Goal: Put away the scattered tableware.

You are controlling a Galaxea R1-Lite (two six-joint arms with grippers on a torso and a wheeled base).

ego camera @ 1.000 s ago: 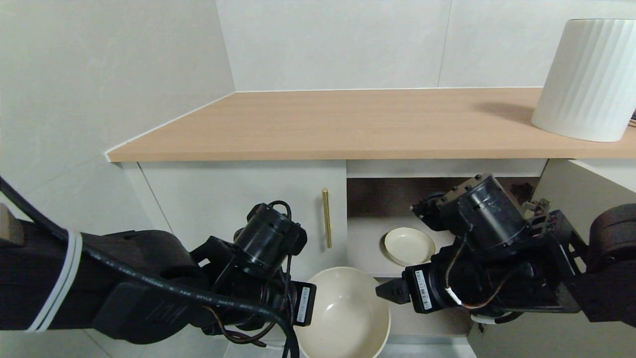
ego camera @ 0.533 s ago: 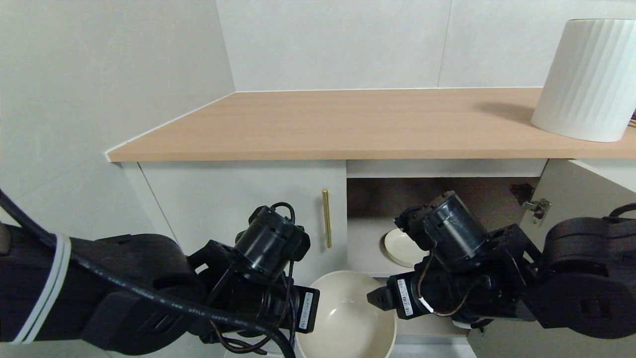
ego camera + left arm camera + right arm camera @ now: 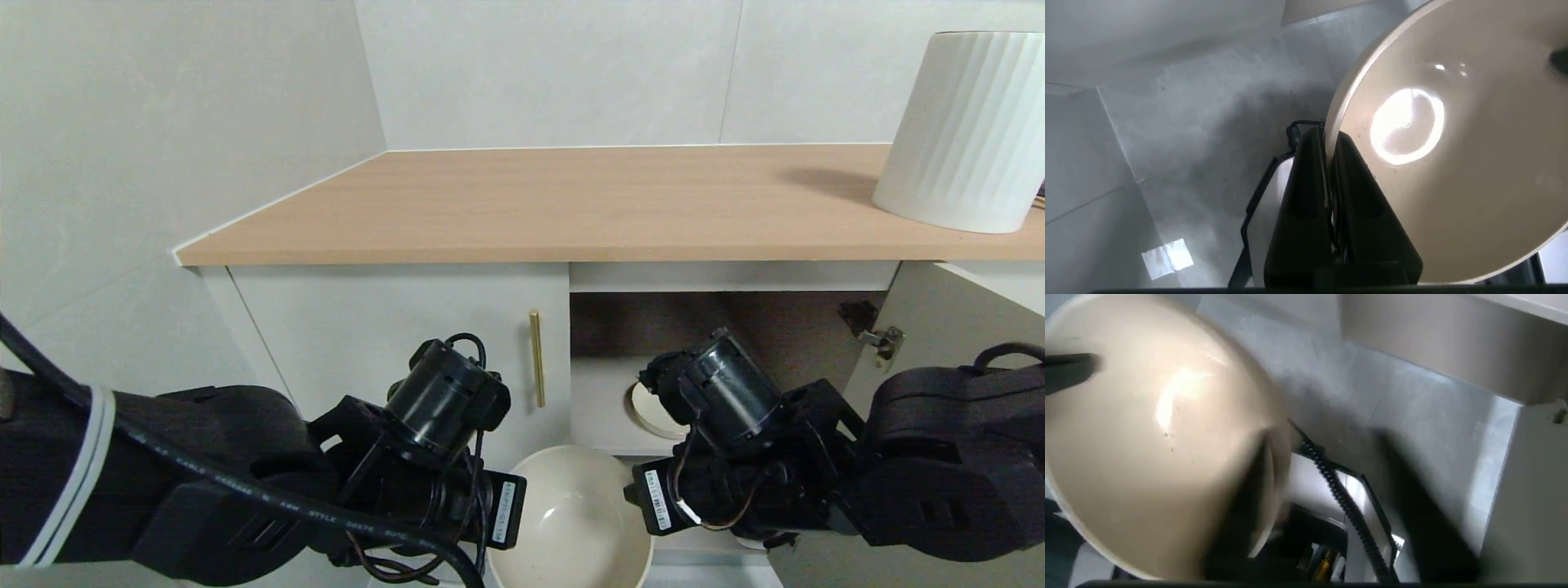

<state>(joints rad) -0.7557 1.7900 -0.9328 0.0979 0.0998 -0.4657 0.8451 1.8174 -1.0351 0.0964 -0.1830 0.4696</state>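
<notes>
A cream bowl (image 3: 571, 523) hangs in front of the open cabinet, low in the head view. My left gripper (image 3: 516, 510) is shut on its left rim; in the left wrist view the gripper (image 3: 1327, 155) pinches the edge of the bowl (image 3: 1437, 163). My right gripper (image 3: 638, 498) sits against the bowl's right rim. In the right wrist view this gripper (image 3: 1266, 490) is at the rim of the bowl (image 3: 1151, 441), blurred. A small cream plate (image 3: 649, 408) lies on the cabinet shelf, partly hidden behind my right wrist.
The right cabinet door (image 3: 963, 302) stands open; the left door is closed, with a gold handle (image 3: 535, 358). A wooden countertop (image 3: 571, 204) runs above, with a tall white ribbed container (image 3: 963, 131) at its right end. Grey floor lies below.
My right arm has moved left and down to the bowl's right rim, covering more of the plate. The bowl and left gripper have sunk slightly.
</notes>
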